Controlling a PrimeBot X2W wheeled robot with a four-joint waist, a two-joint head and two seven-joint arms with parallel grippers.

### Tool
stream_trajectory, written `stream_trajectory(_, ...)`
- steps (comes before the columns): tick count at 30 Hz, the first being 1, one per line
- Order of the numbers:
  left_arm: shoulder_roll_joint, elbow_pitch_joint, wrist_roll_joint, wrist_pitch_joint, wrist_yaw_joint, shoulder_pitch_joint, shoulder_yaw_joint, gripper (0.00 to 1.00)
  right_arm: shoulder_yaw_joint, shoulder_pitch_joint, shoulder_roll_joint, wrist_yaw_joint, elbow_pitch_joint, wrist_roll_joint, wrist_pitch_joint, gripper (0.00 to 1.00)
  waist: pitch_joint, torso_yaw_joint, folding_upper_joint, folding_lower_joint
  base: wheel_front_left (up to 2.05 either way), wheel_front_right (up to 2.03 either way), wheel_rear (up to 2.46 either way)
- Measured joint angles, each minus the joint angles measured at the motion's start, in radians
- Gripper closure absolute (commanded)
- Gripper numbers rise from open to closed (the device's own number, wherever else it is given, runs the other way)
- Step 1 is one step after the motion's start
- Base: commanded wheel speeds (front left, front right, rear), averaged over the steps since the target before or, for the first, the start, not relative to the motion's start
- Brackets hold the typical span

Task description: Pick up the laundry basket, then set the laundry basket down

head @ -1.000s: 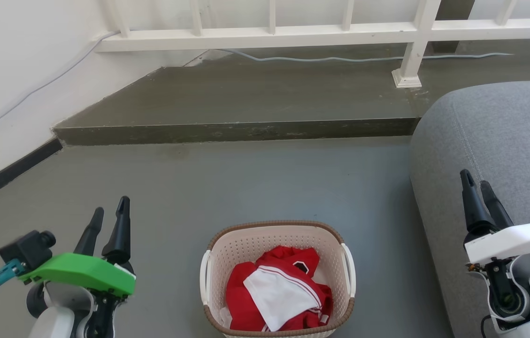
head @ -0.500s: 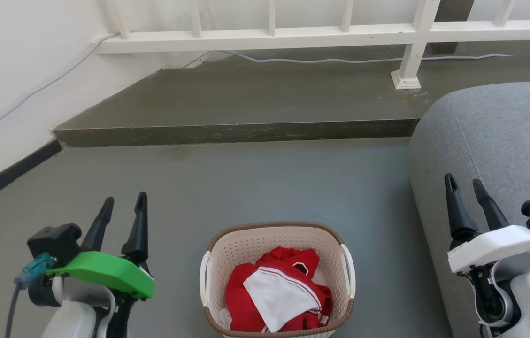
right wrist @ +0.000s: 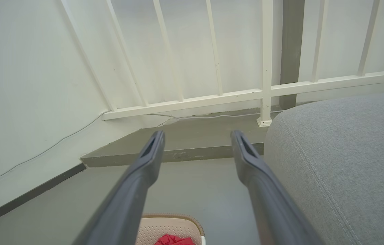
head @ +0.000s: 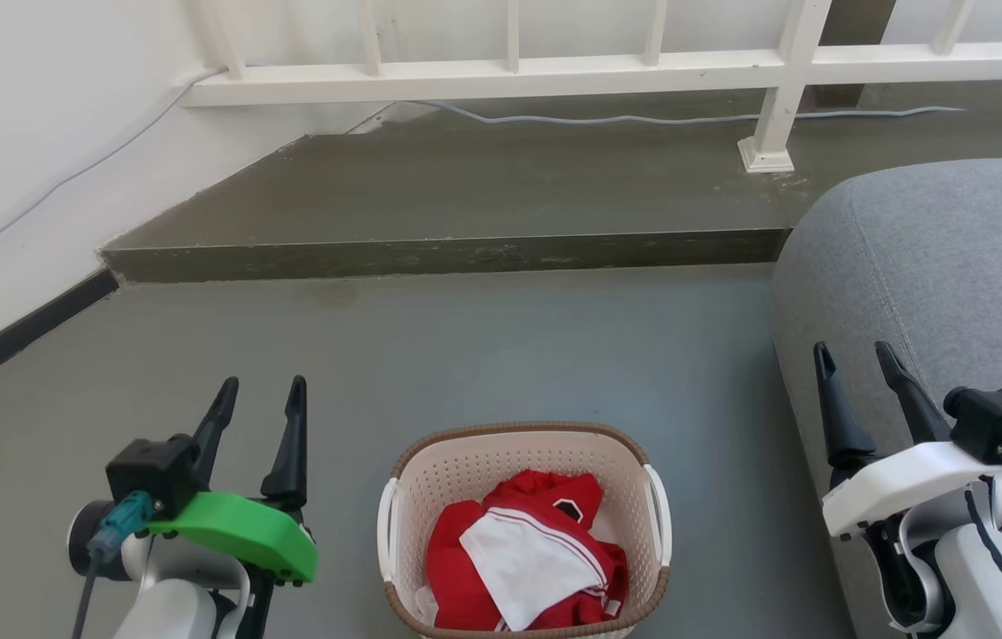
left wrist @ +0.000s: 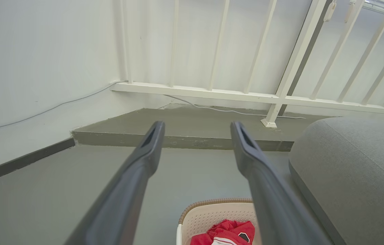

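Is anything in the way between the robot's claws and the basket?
Nothing visible. Just bare floor separates the laundry basket from the left gripper and the right gripper, both open.

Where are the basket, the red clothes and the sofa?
basket (head: 518,428), head view, on its brown back rim.
red clothes (head: 447,568), head view, on the red cloth's left side.
sofa (head: 953,266), head view, on its grey top.

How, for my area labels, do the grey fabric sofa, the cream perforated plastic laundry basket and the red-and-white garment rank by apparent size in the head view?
1. Grey fabric sofa, partly cropped.
2. Cream perforated plastic laundry basket.
3. Red-and-white garment, lying inside the basket.
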Motion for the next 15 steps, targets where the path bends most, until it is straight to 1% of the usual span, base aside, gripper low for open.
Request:
stream_trajectory(6, 0.0, 0.01, 0.055, -0.014, 0.013, 0.0, -0.019, 0.0, 0.011, 0.001, -0.001, -0.003, 0.017, -0.066, -0.021, 0.0, -0.003, -0.002, 0.0, 0.0, 0.0, 0.0, 0.0)
stream_trajectory(7, 0.0, 0.014, 0.061, -0.016, 0.013, 0.0, -0.021, 0.0, 0.013, 0.001, -0.001, -0.01, 0.02, -0.075, -0.026, 0.0, -0.003, -0.002, 0.0, 0.0, 0.0, 0.0, 0.0)
stream_trajectory(8, 0.0, 0.017, 0.067, -0.016, 0.021, 0.0, -0.023, 0.0, 0.015, 0.001, -0.001, -0.011, 0.022, -0.082, -0.027, 0.0, -0.003, -0.003, 0.0, 0.0, 0.0, 0.0, 0.0)
stream_trajectory(15, 0.002, 0.031, 0.134, -0.033, 0.035, 0.0, -0.046, 0.0, 0.03, 0.002, -0.001, -0.023, 0.035, -0.155, -0.055, 0.0, -0.002, -0.008, 0.0, 0.0, 0.0, 0.0, 0.0)
